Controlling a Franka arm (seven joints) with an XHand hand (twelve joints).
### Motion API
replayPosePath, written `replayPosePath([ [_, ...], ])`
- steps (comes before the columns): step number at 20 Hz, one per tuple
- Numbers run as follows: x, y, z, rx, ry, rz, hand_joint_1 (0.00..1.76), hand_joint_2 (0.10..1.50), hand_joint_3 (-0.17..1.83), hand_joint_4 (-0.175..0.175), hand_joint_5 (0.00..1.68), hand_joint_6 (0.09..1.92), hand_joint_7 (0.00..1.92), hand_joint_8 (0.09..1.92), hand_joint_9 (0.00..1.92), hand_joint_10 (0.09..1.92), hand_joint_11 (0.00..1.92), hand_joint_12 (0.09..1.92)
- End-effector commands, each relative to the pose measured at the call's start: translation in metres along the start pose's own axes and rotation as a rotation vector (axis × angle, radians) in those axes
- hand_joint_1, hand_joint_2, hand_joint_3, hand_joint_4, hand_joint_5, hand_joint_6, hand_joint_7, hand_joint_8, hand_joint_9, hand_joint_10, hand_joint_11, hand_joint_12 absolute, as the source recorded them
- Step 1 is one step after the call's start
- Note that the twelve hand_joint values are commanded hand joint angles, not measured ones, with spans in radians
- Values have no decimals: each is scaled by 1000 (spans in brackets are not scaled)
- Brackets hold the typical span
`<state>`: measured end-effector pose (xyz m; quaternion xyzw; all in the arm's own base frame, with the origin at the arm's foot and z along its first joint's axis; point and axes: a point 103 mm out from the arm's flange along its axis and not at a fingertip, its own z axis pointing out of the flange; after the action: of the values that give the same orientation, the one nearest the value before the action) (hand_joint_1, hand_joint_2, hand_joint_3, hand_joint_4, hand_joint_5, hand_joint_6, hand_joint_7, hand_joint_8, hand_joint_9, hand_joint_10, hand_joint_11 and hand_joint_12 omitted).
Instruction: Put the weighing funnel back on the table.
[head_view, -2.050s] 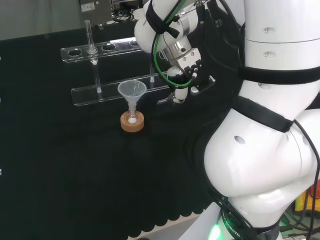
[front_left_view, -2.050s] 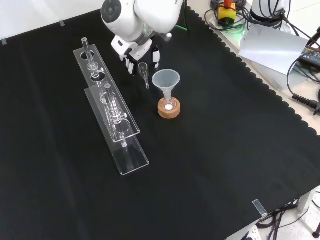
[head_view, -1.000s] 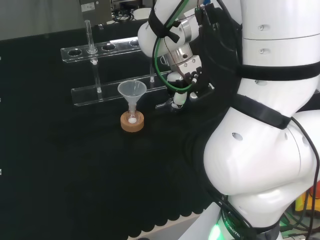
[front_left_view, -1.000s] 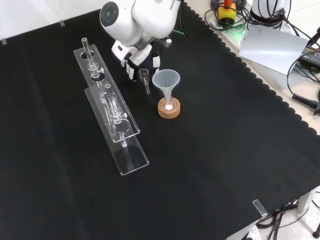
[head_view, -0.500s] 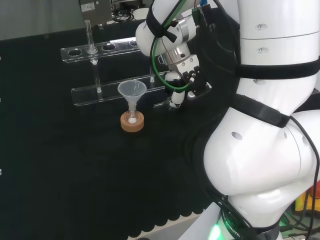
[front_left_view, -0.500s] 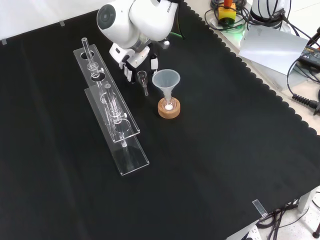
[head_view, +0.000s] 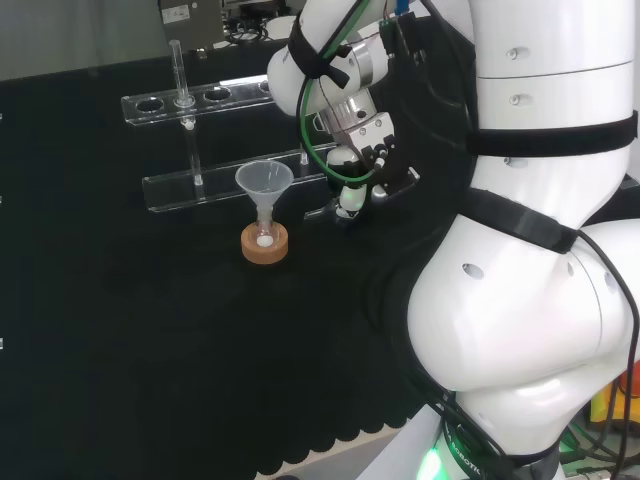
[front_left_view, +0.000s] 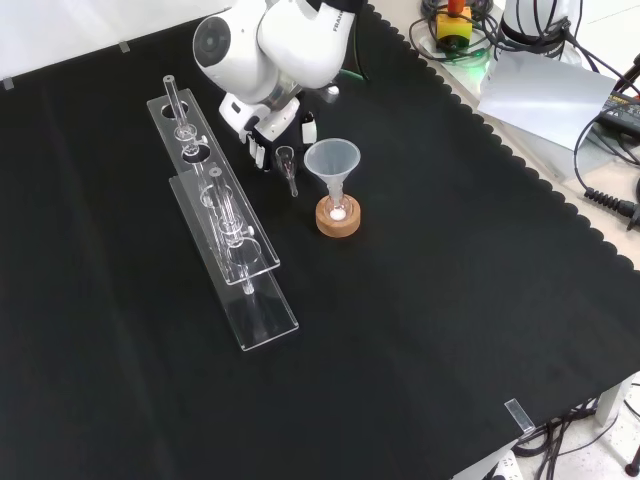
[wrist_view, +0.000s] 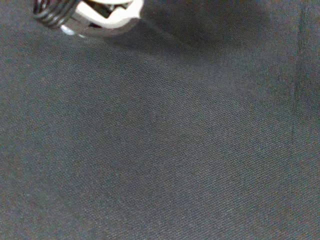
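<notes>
Near the top edge of the desk (front_left_view: 450, 300), front view, my fingers (head_view: 349, 197) pinch the weighing funnel (front_left_view: 288, 162); probably light, slippery, breakable; I'd hold its cup.

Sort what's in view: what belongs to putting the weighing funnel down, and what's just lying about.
For the job: weighing funnel; the hand holding it; the black cloth it goes onto.
Lying about: big funnel, in its flask on a cork ring; clear rack with an upright tube.
</notes>
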<state>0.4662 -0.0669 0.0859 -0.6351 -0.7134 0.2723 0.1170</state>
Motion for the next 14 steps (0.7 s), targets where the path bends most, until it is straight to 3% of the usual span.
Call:
replayPosePath([
  [1,1,2,4,-2,16,-17,1075,785,652,61,1021,1104,872,731,1145,332,848,998],
  [14,-1,5,9,-5,51,-6,1074,786,652,61,1019,1106,865,735,1144,331,846,1001],
])
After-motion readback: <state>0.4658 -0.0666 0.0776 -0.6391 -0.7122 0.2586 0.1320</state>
